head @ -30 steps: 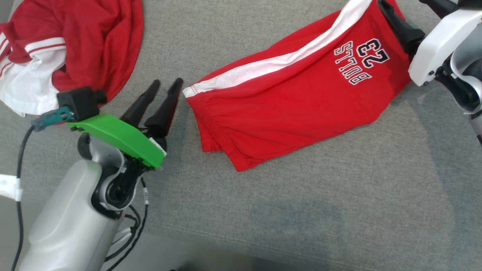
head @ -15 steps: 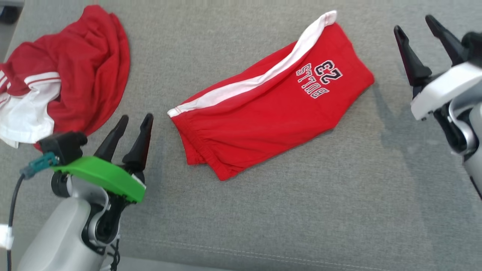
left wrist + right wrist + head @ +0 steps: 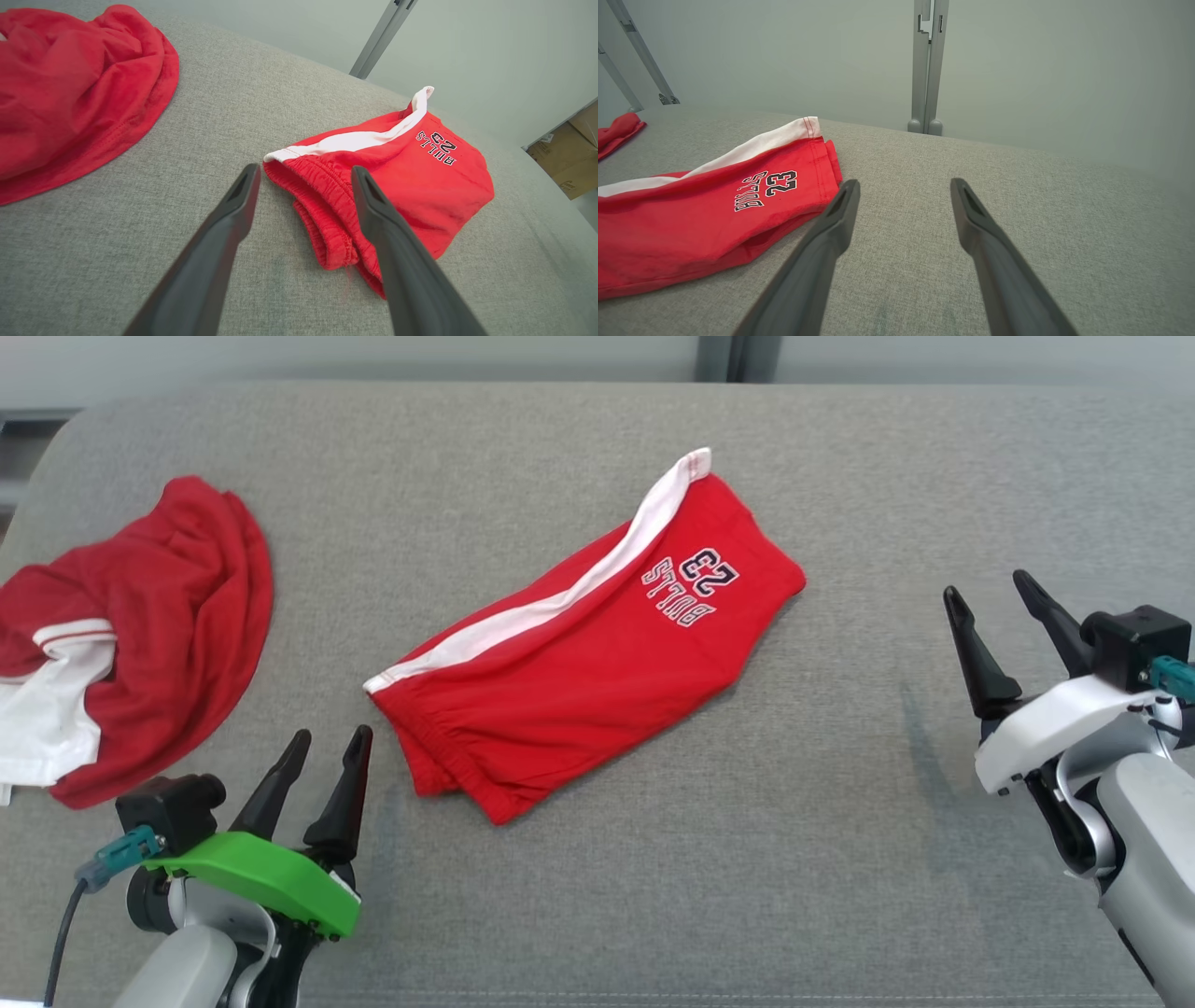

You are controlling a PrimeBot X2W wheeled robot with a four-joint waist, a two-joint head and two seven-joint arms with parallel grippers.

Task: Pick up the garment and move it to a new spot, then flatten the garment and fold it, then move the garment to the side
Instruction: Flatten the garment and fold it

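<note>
Folded red shorts point(image 3: 579, 644) with a white side stripe and "BULLS 23" print lie slanted on the grey cushion, also seen as red shorts point(image 3: 402, 163) and red shorts point(image 3: 691, 214) from the wrists. My left gripper point(image 3: 331, 742) stands open at the lower left, its tips short of the waistband end. My right gripper point(image 3: 990, 583) is open at the right, well clear of the leg end. Nothing is between either pair of fingers.
A crumpled red and white garment point(image 3: 121, 635) lies at the far left of the grey cushion point(image 3: 840, 859). Beyond the cushion's far edge stand a pale wall and a grey post point(image 3: 927, 65). Cardboard boxes point(image 3: 567, 154) sit past the right side.
The head camera has pulled back and up, showing more of the cushion. My right gripper has drawn away from the shorts' leg end to the right. The left gripper stays open.
</note>
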